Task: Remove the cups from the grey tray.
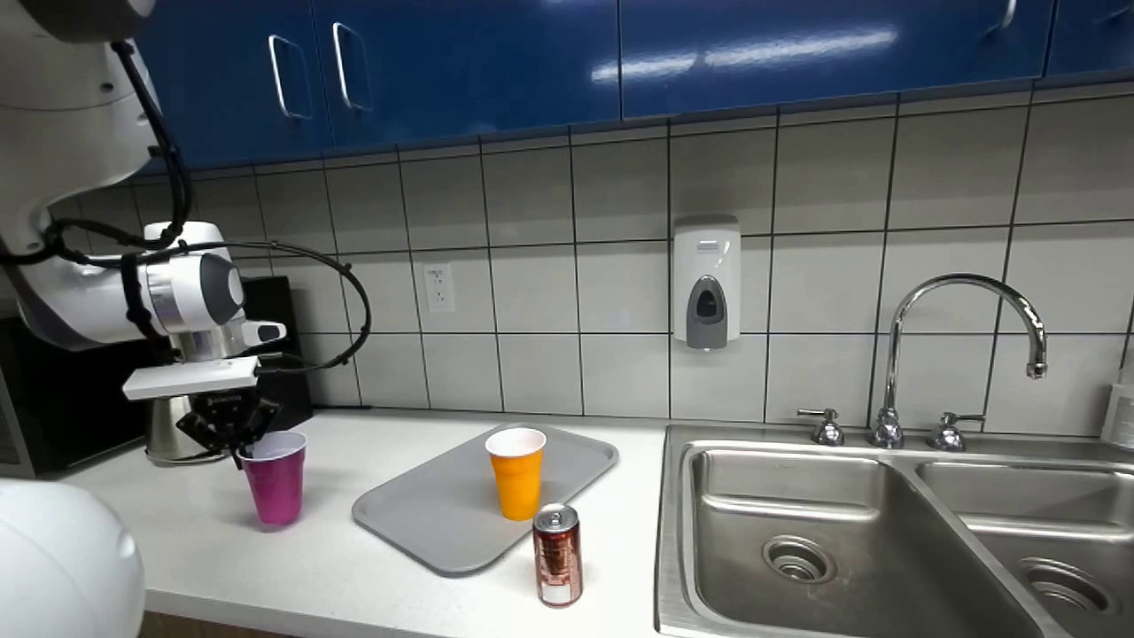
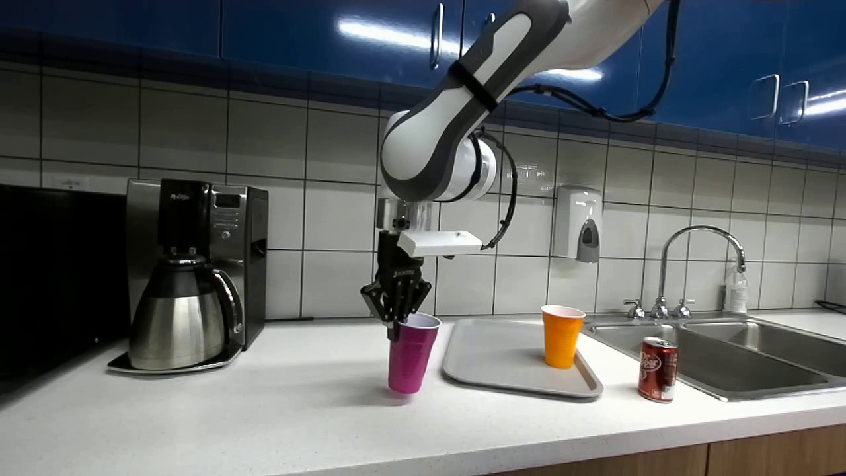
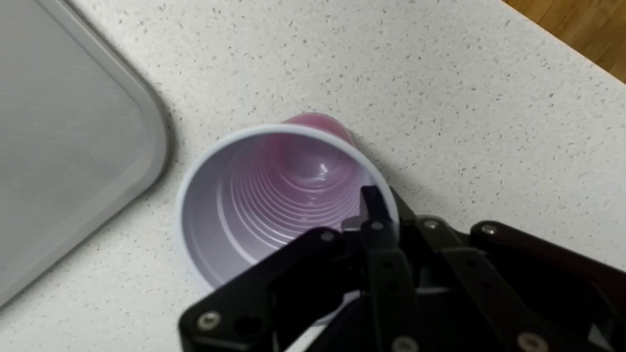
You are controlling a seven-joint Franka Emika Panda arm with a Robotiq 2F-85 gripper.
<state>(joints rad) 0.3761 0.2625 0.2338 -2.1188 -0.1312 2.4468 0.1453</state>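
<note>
Wrist view, looking down: the purple cup [image 3: 293, 195] shows me its pale inside, just beside a rounded corner of the grey tray [image 3: 73, 122] and off it. My hand [image 3: 385, 195] pinches the cup's rim, its two black fingers [image 3: 375, 209] almost together, one inside and one outside, with the thin plastic side between them. In an exterior view the cup leans slightly below my hand, its base close to the white counter [image 2: 231, 423]; I cannot tell whether the two touch. In both exterior views the orange cup [image 1: 516, 480] stands upright on the tray. Near the tray, on the counter between it and the steel sink [image 1: 677, 532], stands a reddish-brown soda can [image 2: 657, 370] with a silver top. A curved faucet [image 1: 893, 354] rises behind the sink, and a white soap dispenser [image 1: 707, 257] hangs on the tiled wall [image 1: 532, 283]. To the other side of my hand from the tray, a coffee maker [image 2: 228, 264] with a metal pot [image 2: 177, 324] stands on the counter. My white arm [image 2: 426, 145] slants down in front of the wall, and blue cabinets [image 2: 297, 39] run along the top of both exterior views.
</note>
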